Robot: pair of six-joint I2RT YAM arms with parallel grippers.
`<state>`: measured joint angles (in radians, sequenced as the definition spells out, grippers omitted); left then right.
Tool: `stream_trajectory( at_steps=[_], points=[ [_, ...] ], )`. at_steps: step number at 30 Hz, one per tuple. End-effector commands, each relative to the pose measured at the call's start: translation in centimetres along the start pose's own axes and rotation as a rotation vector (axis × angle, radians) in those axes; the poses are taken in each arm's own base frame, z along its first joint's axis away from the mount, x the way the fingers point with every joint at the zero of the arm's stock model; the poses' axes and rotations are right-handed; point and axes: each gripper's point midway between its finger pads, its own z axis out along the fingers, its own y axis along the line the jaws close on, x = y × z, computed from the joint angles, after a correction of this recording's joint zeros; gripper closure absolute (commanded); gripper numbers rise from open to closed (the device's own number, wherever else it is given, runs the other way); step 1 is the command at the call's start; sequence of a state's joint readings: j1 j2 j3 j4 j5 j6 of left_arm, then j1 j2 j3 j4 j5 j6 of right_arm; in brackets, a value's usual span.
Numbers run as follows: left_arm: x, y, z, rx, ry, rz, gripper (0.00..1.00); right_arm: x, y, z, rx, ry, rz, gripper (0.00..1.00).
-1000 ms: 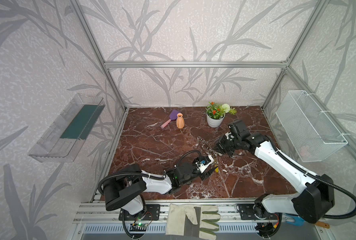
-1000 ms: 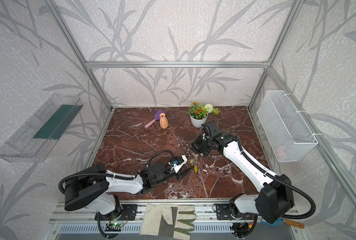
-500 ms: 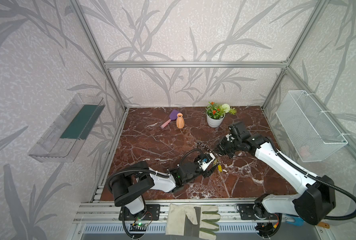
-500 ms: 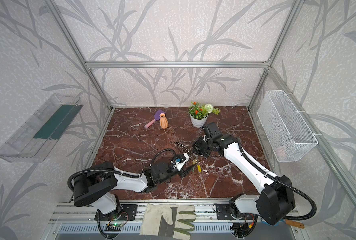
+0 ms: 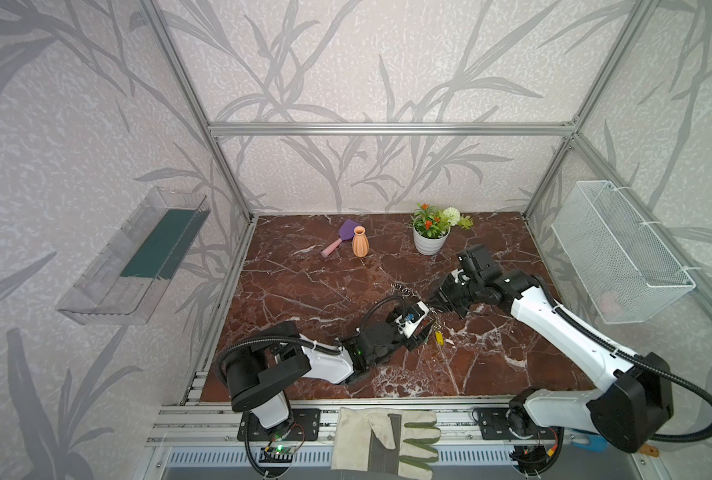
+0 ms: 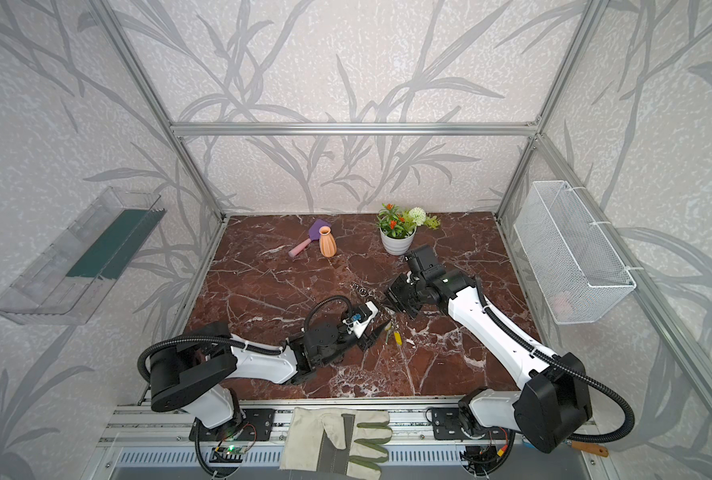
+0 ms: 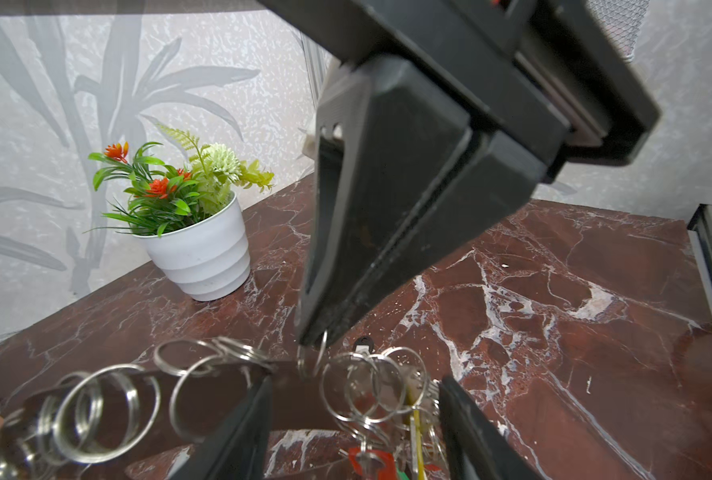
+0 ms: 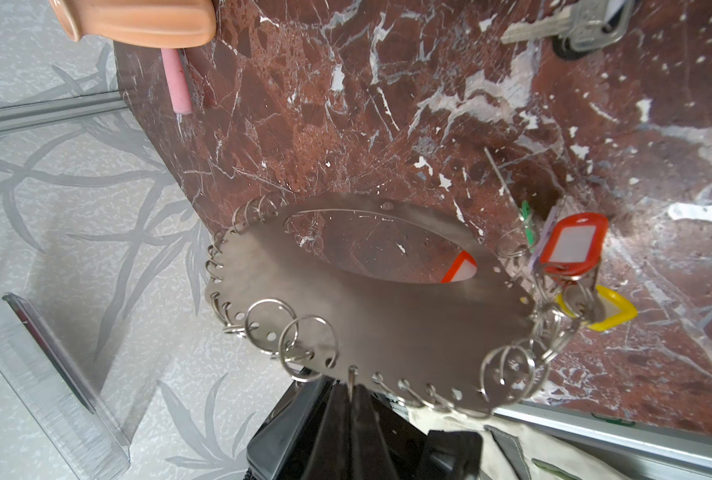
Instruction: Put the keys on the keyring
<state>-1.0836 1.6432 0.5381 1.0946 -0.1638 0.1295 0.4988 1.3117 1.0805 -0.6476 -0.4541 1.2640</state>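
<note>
The keyring point(image 8: 366, 299), a flat grey oval plate fringed with silver split rings, hangs level above the marble table. My right gripper point(image 8: 352, 384) is shut on one small ring at its edge; the left wrist view shows this pinch too point(image 7: 312, 340). The keys hang in a bunch from the plate's far end: a red tag point(image 8: 570, 245), a yellow tag point(image 8: 603, 309) and an orange one seen through the hole. My left gripper point(image 7: 354, 415) is open, its fingers point(image 7: 237, 432) on either side of that bunch. In both top views the grippers point(image 5: 425, 332) point(image 6: 389, 301) meet at mid-table.
A white pot with a plant point(image 5: 431, 241), an orange vase point(image 5: 360, 243) and a purple spatula point(image 5: 339, 239) stand at the back. A silver metal key point(image 8: 553, 27) lies on the marble. A wire basket point(image 5: 620, 257) hangs on the right wall, a clear shelf point(image 5: 138, 257) on the left.
My left arm has reached a little farther right, bringing its open fingers around the hanging keys. The right gripper still holds the keyring in about the same place.
</note>
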Motion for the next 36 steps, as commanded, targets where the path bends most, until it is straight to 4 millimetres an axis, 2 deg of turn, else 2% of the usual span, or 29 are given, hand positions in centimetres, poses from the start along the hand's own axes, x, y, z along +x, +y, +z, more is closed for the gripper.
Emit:
stream_trajectory(
  at_steps=[1, 7, 18, 26, 36],
  points=[
    [-1.5, 0.7, 0.2, -0.029, -0.029, 0.029, 0.39, 0.7, 1.1, -0.7, -0.054, 0.009, -0.031, 1.0],
    [-1.7, 0.8, 0.6, -0.032, -0.029, 0.066, 0.49, 0.8, 0.8, -0.6, -0.047, 0.011, -0.03, 1.0],
    [-2.4, 1.2, 0.4, -0.039, -0.025, 0.129, 0.72, 1.0, 0.6, -0.4, -0.038, 0.016, -0.038, 1.0],
    [-2.5, 1.4, -0.1, -0.029, -0.014, 0.155, 0.8, 1.2, 0.6, -0.1, -0.035, 0.022, -0.043, 1.0],
    [-1.5, 1.1, -0.4, 0.002, 0.027, 0.187, 0.88, 1.2, 1.0, -0.2, -0.045, 0.022, -0.051, 1.0]
  ],
)
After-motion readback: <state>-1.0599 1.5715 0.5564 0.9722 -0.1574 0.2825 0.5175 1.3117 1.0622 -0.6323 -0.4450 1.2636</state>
